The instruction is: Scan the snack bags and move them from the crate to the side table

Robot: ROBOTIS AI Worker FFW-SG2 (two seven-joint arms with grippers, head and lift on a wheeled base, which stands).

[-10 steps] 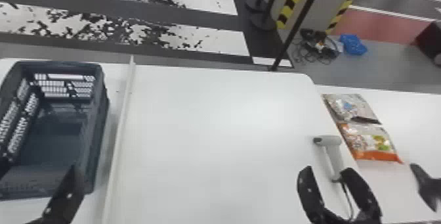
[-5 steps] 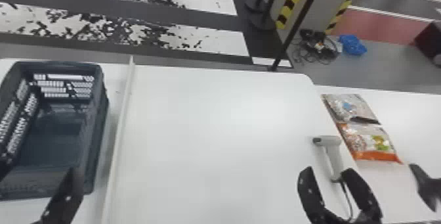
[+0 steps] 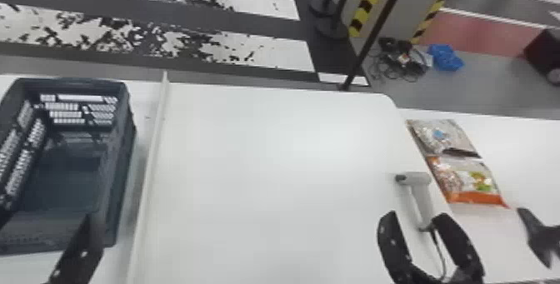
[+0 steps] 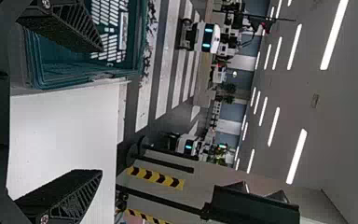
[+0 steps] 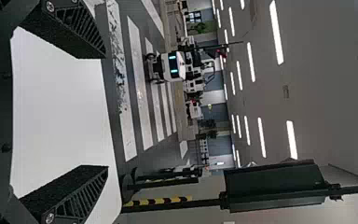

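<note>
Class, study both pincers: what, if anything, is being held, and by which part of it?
Nothing is held: the left pincer and the right pincer both stand open with empty gaps.

No text is showing legibly, the print on the two bags (image 3: 466,179) lying right of the crate (image 3: 118,154) being blurred.

The right black, ridged pincer (image 3: 414,215) has its two flat fingers (image 5: 70,198) spread wide, with a smooth white table (image 5: 58,116) showing between them. Past its edge lies dark grey floor (image 5: 166,151) with broad white stripes (image 5: 129,133). Farther off stands a white machine (image 5: 181,63) with two cyan lights. A dark rectangular panel (image 5: 275,185) is on a black pole (image 5: 205,204); strip lights (image 5: 276,35) line the grey ceiling (image 5: 312,70).
</note>
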